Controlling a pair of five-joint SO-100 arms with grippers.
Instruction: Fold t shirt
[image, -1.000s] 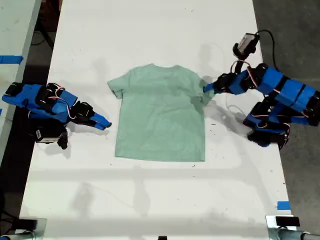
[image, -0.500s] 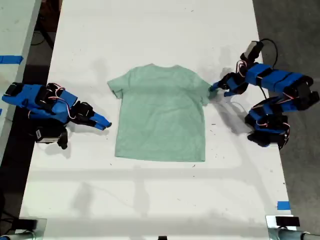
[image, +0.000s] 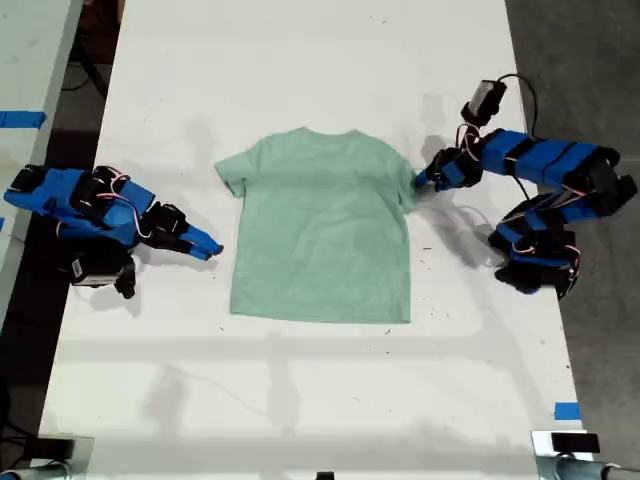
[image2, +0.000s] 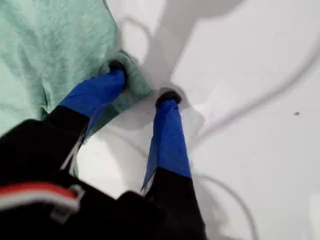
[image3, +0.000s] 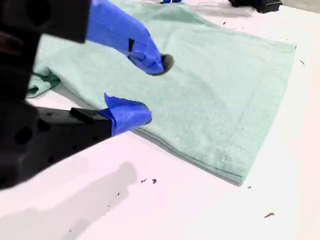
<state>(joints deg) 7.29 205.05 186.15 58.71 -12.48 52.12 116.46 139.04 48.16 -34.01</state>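
Observation:
The pale mint-green t shirt lies flat in the middle of the white table, neck toward the far edge. My first gripper is at the sleeve on the exterior view's right. In its wrist view it is open, with one fingertip down on the sleeve corner and the other on bare table. My second gripper hovers above the table at the exterior view's left, a short gap from the shirt's side edge. It is open, and the shirt shows beyond its fingers.
The first arm's base stands near the table edge on the exterior view's right, the second arm's base near the edge on the left. Blue tape marks the near corner on the exterior view's right. A thin cable lies by the first gripper.
The first gripper moved down onto the sleeve and shifted a little across. The sleeve now lies flatter. The second arm has not moved.

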